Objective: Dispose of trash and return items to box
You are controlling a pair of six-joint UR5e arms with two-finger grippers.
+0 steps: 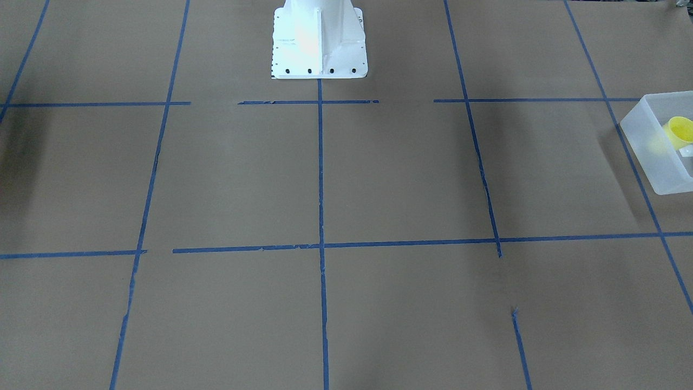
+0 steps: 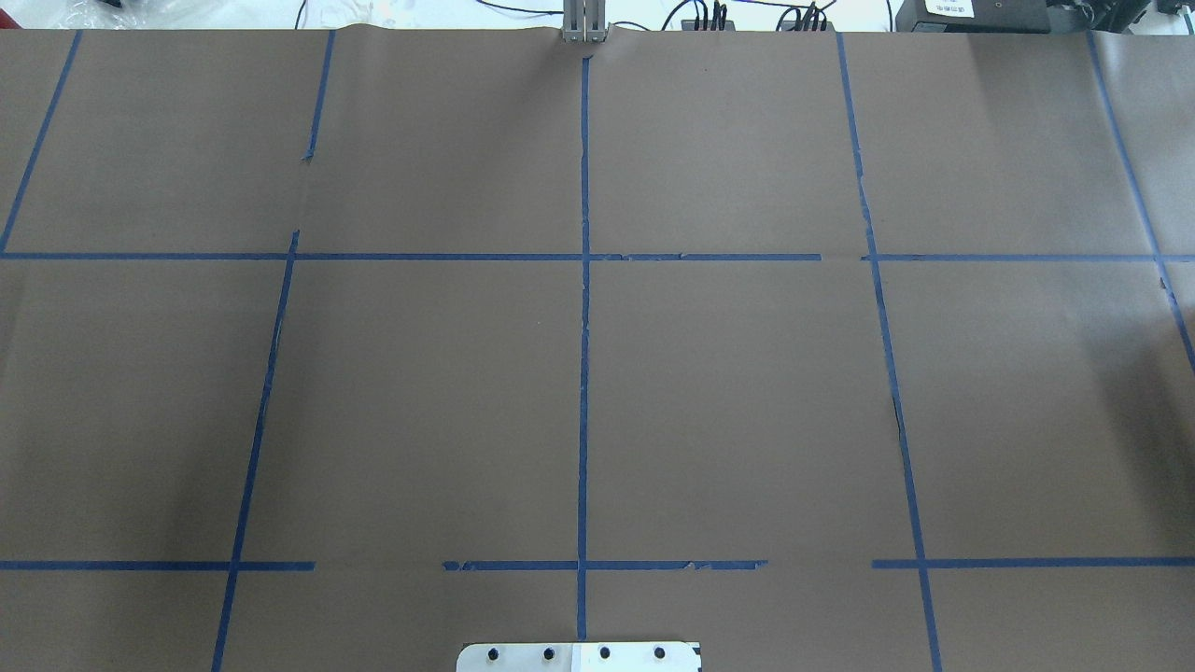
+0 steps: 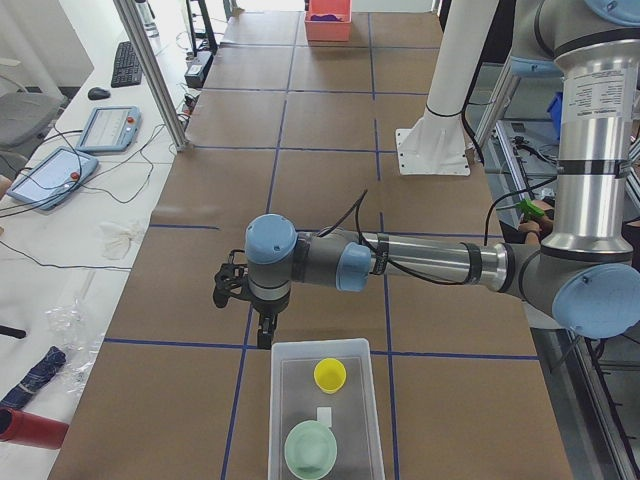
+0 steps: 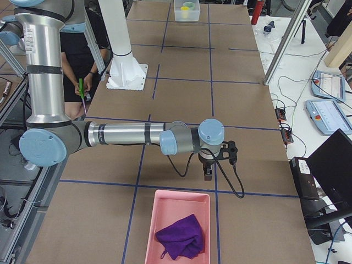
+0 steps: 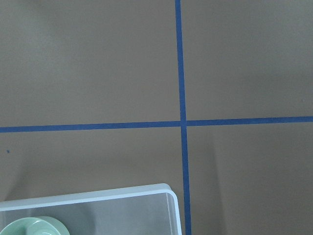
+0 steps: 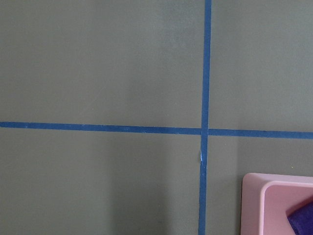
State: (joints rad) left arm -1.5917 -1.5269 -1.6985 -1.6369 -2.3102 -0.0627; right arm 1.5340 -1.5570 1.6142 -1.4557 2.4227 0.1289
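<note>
In the exterior left view, the left arm point(image 3: 430, 262) stretches level toward 9 o'clock, with the left hand point(image 3: 265, 338) pointing to 6 o'clock. In the exterior right view, the right arm point(image 4: 121, 133) reaches toward 3 o'clock, and the right hand point(image 4: 208, 175) likewise points down; finger spacing is unclear on both

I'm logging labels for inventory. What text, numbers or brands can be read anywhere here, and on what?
No text reads clearly in any view.
White label inside the translucent tub: too small to read.
White sticker on the black device: blurred.
Teach pendant screen: too small to read.
</note>
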